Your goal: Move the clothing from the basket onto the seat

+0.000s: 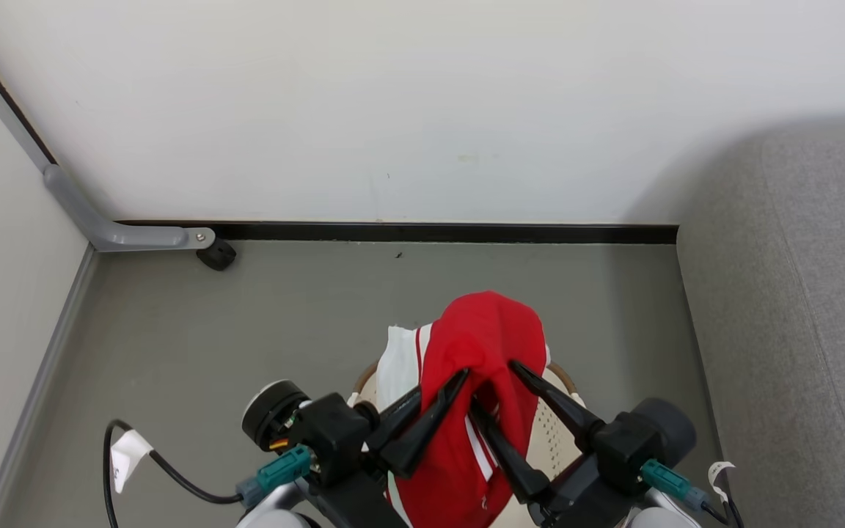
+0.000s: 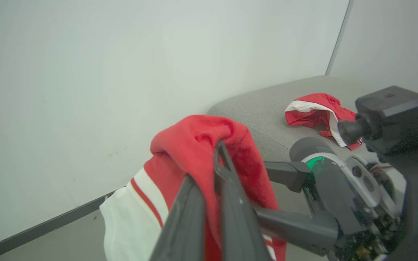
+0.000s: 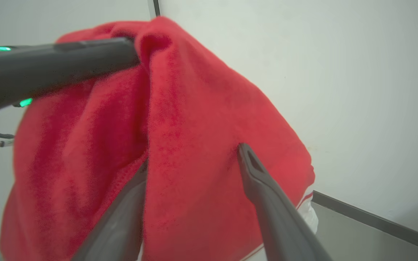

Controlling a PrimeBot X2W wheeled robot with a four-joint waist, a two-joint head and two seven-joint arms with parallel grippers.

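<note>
1. The seat [image 1: 796,308] was the biggest thing: a soft grey cushion along the right edge of the floor [image 1: 246,330]. That was where the clothes had to end up.
2. The basket [image 1: 556,433] sat on the floor under the two arms. It was near the floor's seat-side edge but apart from the seat. Cloth hid most of it, so I could not tell if anything was left inside.
3. The hanging red piece [image 1: 481,337], with its white stripes, hung in the air above the basket. Its low end ran out of the picture, so I could not tell if it was clear of the rim. I think it was held up high so it would not catch on the way across.
4. The other red piece [image 2: 314,108] already lay on the seat, back from the seat's rounded corner. So about half the job looked done.
5. The left gripper [image 1: 443,385] had its fingers pressed together, pinching a fold at the top of the hanging red piece — that pinch carried the weight.
6. The right gripper [image 1: 494,383] had its fingers spread wide. The cloth hung down between them, a finger on each side, but they did not squeeze it — maybe they were there to steady the floppy cloth.
</note>
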